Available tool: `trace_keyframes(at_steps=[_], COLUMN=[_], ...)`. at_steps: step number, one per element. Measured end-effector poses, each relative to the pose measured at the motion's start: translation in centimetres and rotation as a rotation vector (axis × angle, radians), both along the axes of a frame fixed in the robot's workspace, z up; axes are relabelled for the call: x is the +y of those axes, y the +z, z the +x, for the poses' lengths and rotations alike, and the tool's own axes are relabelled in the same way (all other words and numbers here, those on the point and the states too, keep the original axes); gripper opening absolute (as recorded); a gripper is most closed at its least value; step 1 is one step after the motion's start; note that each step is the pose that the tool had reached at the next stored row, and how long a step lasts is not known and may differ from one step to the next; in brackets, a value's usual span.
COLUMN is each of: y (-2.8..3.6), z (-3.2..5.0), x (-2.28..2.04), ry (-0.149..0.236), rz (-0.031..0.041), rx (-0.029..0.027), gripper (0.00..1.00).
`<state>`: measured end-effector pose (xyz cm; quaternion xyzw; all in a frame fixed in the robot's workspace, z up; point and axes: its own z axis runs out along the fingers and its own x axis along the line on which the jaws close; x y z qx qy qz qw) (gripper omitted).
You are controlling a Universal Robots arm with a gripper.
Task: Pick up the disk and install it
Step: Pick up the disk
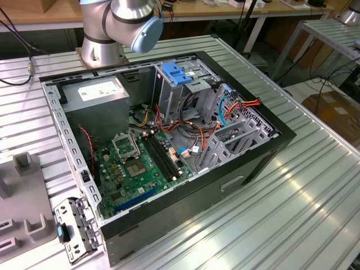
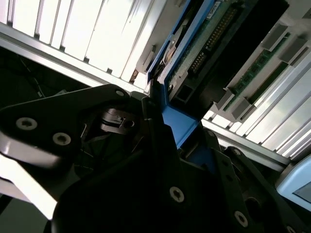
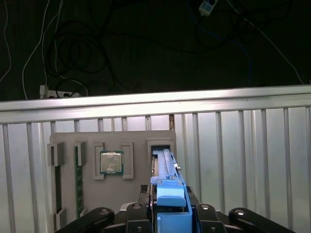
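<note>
From my station, the first wrist view looks straight down on the disk (image 3: pixel 167 170). It stands on edge in a slot of the grey fixture plate (image 3: pixel 136 141), and its blue end tab points up toward the camera. The end effector (image 3: pixel 170 213) has narrowed around that tab, with a dark finger (image 3: pixel 141 211) pressed to each side, so I read it as gripping the disk while the drive's lower end sits in the slot.

The second wrist view gives me the same hold from the side. The end effector (image 2: pixel 177 131) pinches the blue tab, and beyond it I see the disk's (image 2: pixel 204 43) circuit-board face and its connector row.

On the same plate a processor chip (image 3: pixel 111 162) lies in its own pocket, near the disk. A memory stick (image 3: pixel 77 179) sits near the plate's left edge in the first wrist view. The plate rests on the ribbed aluminium counter (image 3: pixel 243 160).

In the exterior view, the open computer case (image 1: pixel 236 185) lies on its side on the counter. Its green motherboard (image 1: pixel 140 163) is exposed, and a light-blue latch plate (image 1: pixel 177 74) tops the drive cage. The arm's base (image 1: pixel 124 22) rises behind the case.
</note>
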<state>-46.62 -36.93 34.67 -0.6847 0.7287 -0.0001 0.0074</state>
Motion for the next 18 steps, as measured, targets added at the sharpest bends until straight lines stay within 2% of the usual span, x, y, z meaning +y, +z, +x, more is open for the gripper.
trace_keyframes(at_steps=[12, 18], y=[0.04, 0.47], z=[0.0, 0.0], x=[0.0, 0.0], ry=[0.0, 0.0], rz=[-0.0002, -0.0002], rx=[-0.0001, -0.0001], gripper=[0.37, 0.37])
